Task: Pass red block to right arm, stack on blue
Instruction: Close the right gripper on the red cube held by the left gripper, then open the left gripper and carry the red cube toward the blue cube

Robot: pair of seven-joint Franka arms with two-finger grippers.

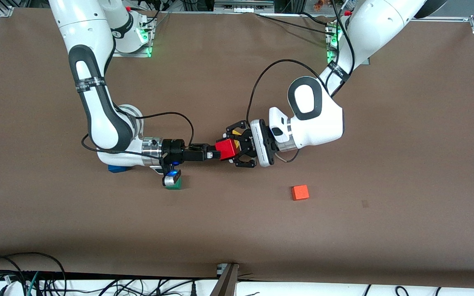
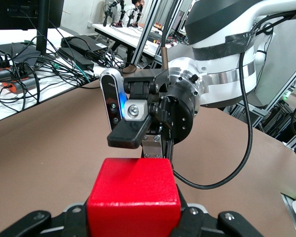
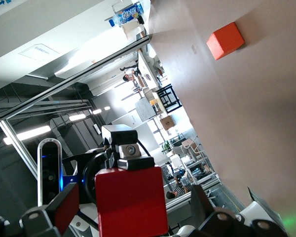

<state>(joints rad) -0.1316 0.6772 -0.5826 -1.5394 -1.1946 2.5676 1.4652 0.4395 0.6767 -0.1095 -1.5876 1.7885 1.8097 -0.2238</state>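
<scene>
a: from the front view i have the left hand clamped shut on the red block, both up in the air over the middle of the surface. the right hand points at it, fingers spread as wide as they go, tips right at the block's side but not gripping.

b: do the wrist cameras add anything?

a: yes. the left wrist view puts the red block right in front of the lens, and straight at 12 o'clock above it the right hand faces me, one dark finger hanging just over the block's top edge. the front view hides that gap. the right wrist view shows the red block head-on with the right hand's black fingers on either side of it.

b: where's the blue one?

a: only the front view has it: the blue cube sits on the surface, mostly tucked under the right arm's wrist, one edge showing. neither wrist camera sees it.

b: anything else around?

a: a green cube lies at about 4 o'clock from the blue one, partly covered by the right wrist camera. an orange cube lies well apart toward the left arm's end, at roughly 4 o'clock from the held block; the right wrist view catches it too.
</scene>
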